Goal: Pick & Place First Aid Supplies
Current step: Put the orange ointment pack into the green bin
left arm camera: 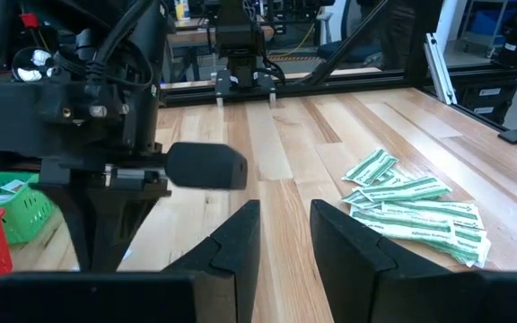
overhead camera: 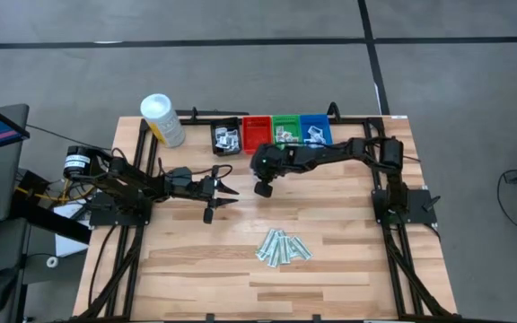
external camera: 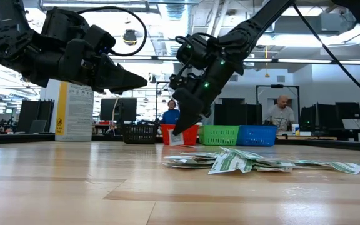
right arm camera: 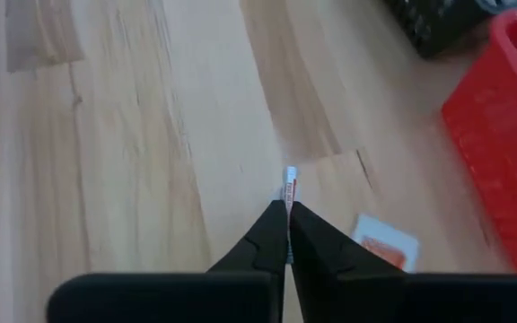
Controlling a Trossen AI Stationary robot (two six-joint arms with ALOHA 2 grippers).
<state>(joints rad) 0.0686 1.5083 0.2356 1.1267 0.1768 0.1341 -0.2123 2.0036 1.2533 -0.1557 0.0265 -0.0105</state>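
First aid packets: one pinched edge-on, one flat by the red bin, a green pile mid-table

A small white packet (right arm camera: 289, 182) is clamped edge-on between the tips of the right gripper (right arm camera: 287, 208), held above the wood. A white squarish packet with orange-red print (right arm camera: 385, 242) lies flat on the table just beside the red bin (right arm camera: 501, 135). The pale-green wrapped strips (overhead camera: 283, 247) lie in an overlapping heap mid-table. More small white packets, possibly, sit in the black bin (overhead camera: 226, 136).

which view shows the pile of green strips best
The left wrist view: the green strips lie close and fanned out. The high view shows them small; the low view edge-on; the right wrist view misses them.
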